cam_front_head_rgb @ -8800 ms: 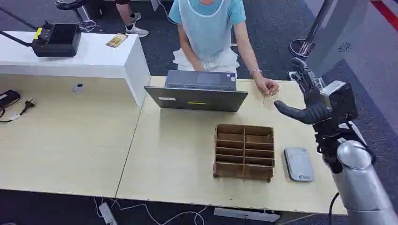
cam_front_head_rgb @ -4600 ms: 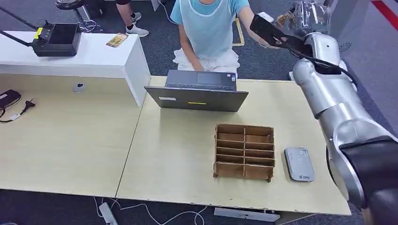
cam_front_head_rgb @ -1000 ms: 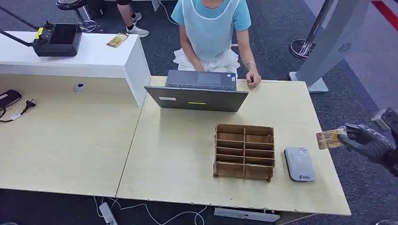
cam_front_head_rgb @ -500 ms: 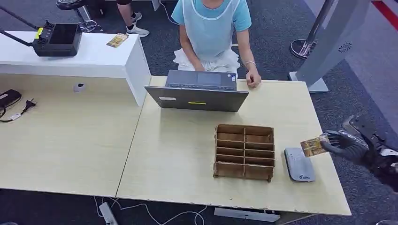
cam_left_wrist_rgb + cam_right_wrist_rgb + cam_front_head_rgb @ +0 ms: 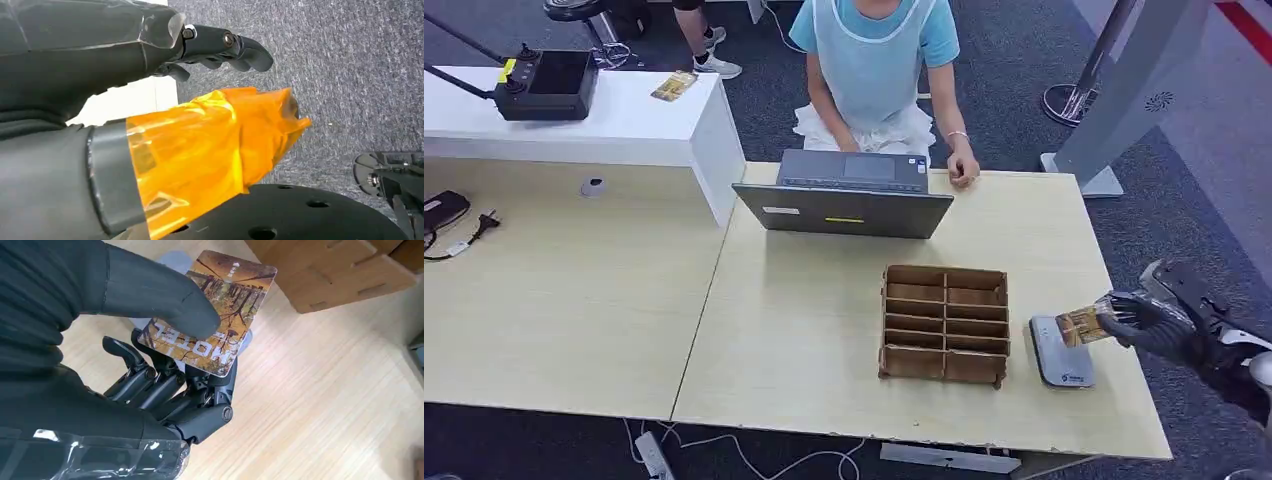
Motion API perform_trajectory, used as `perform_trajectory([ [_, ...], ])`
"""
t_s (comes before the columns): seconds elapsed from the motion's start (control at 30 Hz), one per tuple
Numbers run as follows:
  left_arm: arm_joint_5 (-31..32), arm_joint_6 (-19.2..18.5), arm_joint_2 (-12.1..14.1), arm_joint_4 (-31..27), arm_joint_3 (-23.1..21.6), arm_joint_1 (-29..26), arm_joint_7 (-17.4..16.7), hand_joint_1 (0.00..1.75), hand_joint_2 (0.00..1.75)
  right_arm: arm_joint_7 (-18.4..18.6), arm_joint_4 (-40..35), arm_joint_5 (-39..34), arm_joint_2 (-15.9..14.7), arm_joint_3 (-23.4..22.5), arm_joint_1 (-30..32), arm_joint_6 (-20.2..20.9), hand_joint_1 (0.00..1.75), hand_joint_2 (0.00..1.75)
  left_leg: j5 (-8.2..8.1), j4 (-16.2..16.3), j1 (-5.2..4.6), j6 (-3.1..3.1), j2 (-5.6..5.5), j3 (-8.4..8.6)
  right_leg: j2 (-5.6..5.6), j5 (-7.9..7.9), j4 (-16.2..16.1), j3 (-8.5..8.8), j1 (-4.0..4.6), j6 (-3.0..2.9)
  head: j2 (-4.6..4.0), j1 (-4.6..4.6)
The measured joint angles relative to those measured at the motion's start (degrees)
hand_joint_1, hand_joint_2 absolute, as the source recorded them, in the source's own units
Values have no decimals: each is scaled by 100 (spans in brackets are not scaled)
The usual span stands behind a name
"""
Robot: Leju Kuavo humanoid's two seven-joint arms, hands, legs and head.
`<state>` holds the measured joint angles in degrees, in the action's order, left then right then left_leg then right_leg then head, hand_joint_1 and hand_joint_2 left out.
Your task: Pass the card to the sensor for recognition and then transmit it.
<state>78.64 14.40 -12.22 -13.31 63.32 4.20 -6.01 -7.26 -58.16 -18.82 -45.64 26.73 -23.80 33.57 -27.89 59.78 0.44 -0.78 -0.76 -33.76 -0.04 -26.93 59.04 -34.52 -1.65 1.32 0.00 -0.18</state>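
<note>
Right hand (image 5: 1159,322) pinches with thumb and fingers (image 5: 165,385); left hand (image 5: 150,100) hangs.

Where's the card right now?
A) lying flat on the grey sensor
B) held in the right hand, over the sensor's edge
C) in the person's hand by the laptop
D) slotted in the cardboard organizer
B: the right hand pinches the card with its thumb above the grey sensor, near the cardboard organizer.

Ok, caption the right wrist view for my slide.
Right hand pinches a hotel card above the grey card reader.
</note>
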Motion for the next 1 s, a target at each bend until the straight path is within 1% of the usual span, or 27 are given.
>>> perform_trajectory([
  [0.17, -2, 0, 0, 0, 0, 0, 0, 0, 0, 0, 0, 15, 2, 0, 110, -26, 175, 175, 0, 0, 0, 0, 1, 0, 1, 0, 0, -1, 0, 0, 0, 0],
  [0.27, 7, 2, 0, 4, 0, 0, 0, 0, 0, 2, 0, 193, 22, 0, 170, -173, 175, 175, 0, 0, 0, 0, 0, -1, 0, 0, 0, 0, 0, 0, 0, 0],
  [0.47, 9, 0, -2, 20, 0, 1, 0, 0, 0, -20, 46, 585, 175, 50, 300, -439, 175, 175, 0, -1, 0, 0, 1, -1, 1, 0, 0, 0, 0, 0, 0, 0],
  [0.63, 20, 0, -4, 20, 0, 2, 0, 0, 0, -35, 124, 832, 358, 94, 324, -539, 175, 175, 0, -1, 0, 0, 2, 0, 2, 0, 0, 0, 0, 0, 0, 0],
  [1.0, 22, 0, -4, 20, -2, 2, 0, 0, 0, -9, 306, 1077, 654, 94, 314, -748, 175, 175, 0, -1, 1, 0, 4, 0, 3, 0, 0, 1, 0, 0, 0, 0],
])
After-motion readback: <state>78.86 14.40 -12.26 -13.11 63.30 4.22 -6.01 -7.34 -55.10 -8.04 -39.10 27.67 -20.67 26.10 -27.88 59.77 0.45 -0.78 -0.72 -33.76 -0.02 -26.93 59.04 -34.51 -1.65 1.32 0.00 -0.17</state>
